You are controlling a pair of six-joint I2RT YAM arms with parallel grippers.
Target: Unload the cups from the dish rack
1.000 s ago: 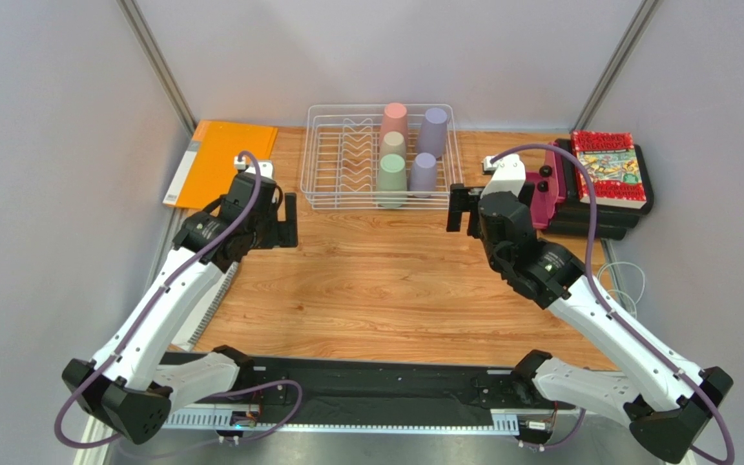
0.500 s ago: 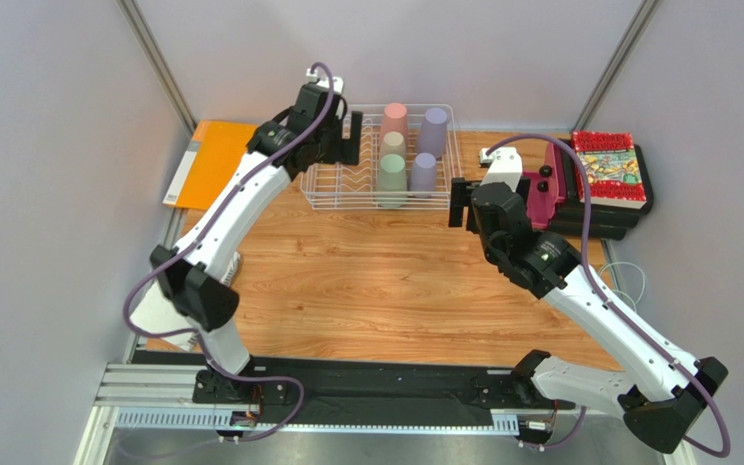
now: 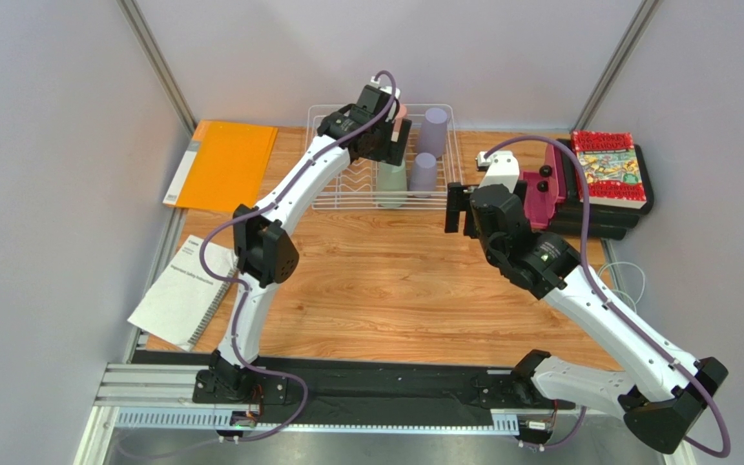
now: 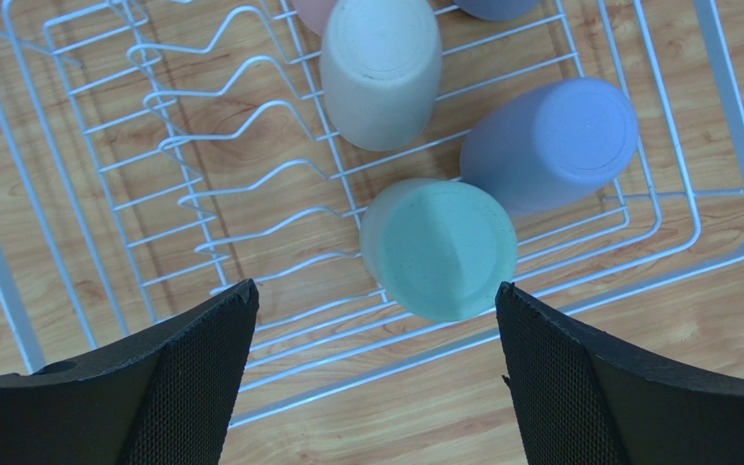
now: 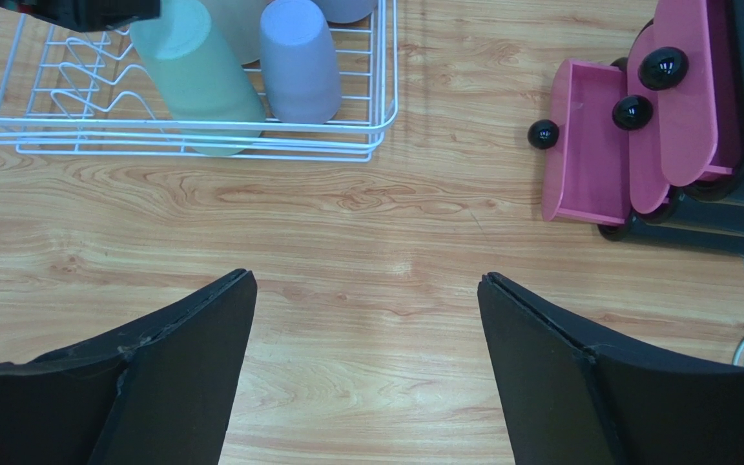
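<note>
Left tool (image 4: 371, 300), jaws wide apart, hovers over the rack (image 4: 732, 107) with the upturned green cup (image 4: 439, 250) below and between its jaws; it should centre, descend clear of the adjacent lavender cup (image 4: 551, 140), then close, while the right tool (image 5: 366, 291), likewise apart, hangs over the worktop (image 5: 366, 223).

Soft, even light is falling from above and brightening all three views. The cups (image 3: 424, 172) and rack (image 3: 332, 184) are casting only faint shadows on the table (image 3: 395, 281). Nothing is glaring or blurring. Rack wires are bending slightly toward the left wrist view's edges.
</note>
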